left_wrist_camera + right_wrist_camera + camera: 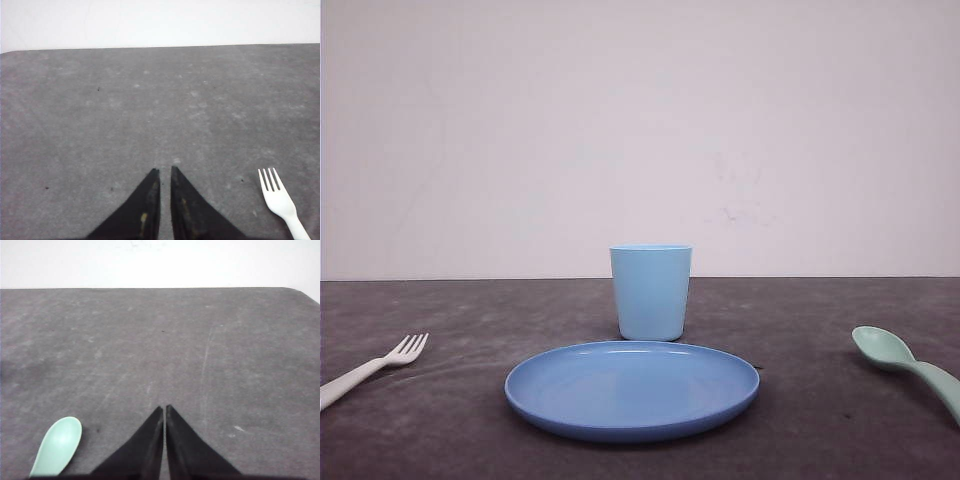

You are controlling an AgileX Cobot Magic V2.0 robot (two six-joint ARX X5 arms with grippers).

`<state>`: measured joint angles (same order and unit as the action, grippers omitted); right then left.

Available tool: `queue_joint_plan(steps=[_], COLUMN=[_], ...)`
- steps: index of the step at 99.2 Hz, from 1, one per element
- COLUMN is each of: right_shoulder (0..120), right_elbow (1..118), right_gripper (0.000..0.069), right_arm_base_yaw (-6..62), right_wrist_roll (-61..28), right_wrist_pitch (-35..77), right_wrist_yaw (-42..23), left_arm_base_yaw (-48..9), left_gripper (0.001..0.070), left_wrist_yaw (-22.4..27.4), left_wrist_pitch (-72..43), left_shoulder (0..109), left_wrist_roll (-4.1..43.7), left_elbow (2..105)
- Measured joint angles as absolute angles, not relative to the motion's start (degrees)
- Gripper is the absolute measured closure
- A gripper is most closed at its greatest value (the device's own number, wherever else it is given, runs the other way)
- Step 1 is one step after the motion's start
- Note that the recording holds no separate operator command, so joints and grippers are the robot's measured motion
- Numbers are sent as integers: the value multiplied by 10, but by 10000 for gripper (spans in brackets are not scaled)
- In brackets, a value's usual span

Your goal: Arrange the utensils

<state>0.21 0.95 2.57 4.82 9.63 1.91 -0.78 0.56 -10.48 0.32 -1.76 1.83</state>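
A white plastic fork [375, 367] lies flat on the dark table at the front left, tines pointing away and toward the middle. At the front right lies a mint-green spoon [900, 360], bowl up. In the left wrist view the fork [278, 198] rests beside my left gripper [163, 170], apart from it; the black fingers are shut with only a thin slit and nothing between them. The right wrist view has the spoon's bowl [58, 445] off to one side of my right gripper [164, 407], which is shut and empty above bare table.
A round blue plate [632, 426] sits at the front centre, and a light blue cup [651, 292] stands upright just behind it. The grey table [470, 310] runs back to a white wall. Its rounded far corner [300, 292] appears in the right wrist view.
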Motion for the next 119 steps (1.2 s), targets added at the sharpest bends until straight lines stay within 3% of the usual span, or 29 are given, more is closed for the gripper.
queue_joint_plan(steps=[31,56,72,96,119], right_shoulder=[2,2,4,38,145], right_elbow=[10,10,58,213,364], right_gripper=[683,683,683,684,684], right_arm_base_yaw=[26,26,26,26,26], right_wrist_roll=[70,124,183,219,177], right_wrist_pitch=[98,97,107,145,265], right_wrist_yaw=[24,79,116,120,120], left_arm_base_yaw=[-8,-8,-8,-8,-8], left_gripper=[697,697,697,697,697], left_wrist_yaw=[17,35,86,119,142], left_wrist_pitch=[-105,-91,-39,-44,-155], left_shoulder=[3,3,3,17,106], left_wrist_roll=[-2,98,159,206,182], left_elbow=[18,18,29,158,303])
